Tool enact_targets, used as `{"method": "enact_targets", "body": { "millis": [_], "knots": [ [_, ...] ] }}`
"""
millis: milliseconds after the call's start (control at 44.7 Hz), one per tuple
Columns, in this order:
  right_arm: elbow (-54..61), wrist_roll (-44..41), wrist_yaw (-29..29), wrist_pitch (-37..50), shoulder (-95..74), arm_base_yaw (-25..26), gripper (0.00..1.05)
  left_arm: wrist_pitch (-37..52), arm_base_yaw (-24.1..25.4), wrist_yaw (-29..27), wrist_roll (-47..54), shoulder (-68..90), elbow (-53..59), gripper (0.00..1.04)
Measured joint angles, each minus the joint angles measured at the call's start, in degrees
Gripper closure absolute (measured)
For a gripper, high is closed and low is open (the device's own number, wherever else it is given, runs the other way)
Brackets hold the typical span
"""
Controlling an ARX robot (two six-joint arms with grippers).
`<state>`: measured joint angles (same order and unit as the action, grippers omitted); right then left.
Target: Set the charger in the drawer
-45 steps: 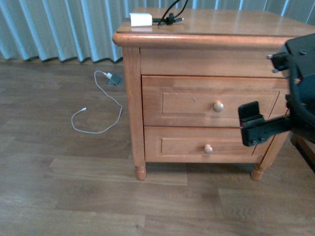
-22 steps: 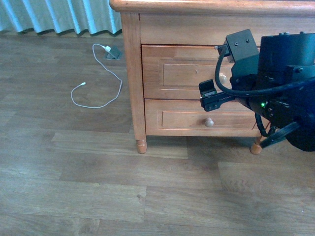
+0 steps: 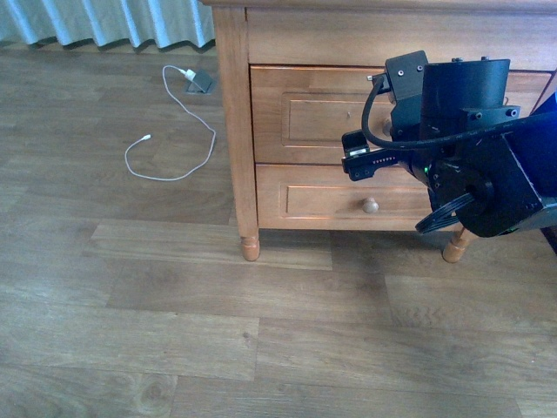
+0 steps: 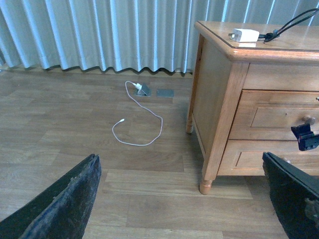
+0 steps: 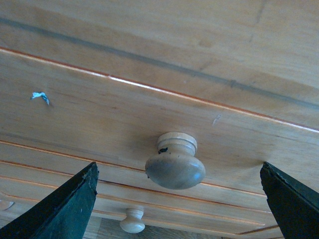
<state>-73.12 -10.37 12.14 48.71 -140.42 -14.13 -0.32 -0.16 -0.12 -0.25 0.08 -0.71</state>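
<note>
The charger [image 4: 244,35], a small white block with a black cable, lies on top of the wooden nightstand [image 4: 219,94]; it is out of the front view. The upper drawer [image 3: 305,113] is closed. My right gripper [image 3: 364,158] is open right in front of its round pale knob [image 5: 175,164], which sits between the two fingers [image 5: 65,209], apart from both. My left gripper [image 4: 182,199] is open and empty above the floor, left of the nightstand, and is not in the front view.
The shorter lower drawer [image 3: 322,200] with its knob [image 3: 371,205] is closed below. A long thin white cable [image 3: 174,131] lies on the wood floor left of the nightstand. Pale curtains [image 4: 99,35] hang behind. The nightstand's front leg [image 3: 250,248] stands on the floor.
My right arm has moved left and up, from beside the lower drawer to the upper drawer's knob. The front view has tilted down, so the nightstand top and charger have left it.
</note>
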Motion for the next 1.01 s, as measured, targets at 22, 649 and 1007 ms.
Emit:
{"method": "enact_targets", "body": {
  "millis": [22,649,1007],
  "knots": [
    [0.0,0.26,0.04,0.35,-0.07,0.0,0.08,0.0,0.0,-0.02,0.0,0.0,0.0,0.06],
    [0.33,2.93,0.39,1.25,0.98,-1.9,0.08,0.0,0.0,0.0,0.0,0.0,0.0,0.06],
    [-0.31,2.62,1.05,0.44,0.98,-1.88,0.51,0.0,0.0,0.0,0.0,0.0,0.0,0.06]
  ]
}}
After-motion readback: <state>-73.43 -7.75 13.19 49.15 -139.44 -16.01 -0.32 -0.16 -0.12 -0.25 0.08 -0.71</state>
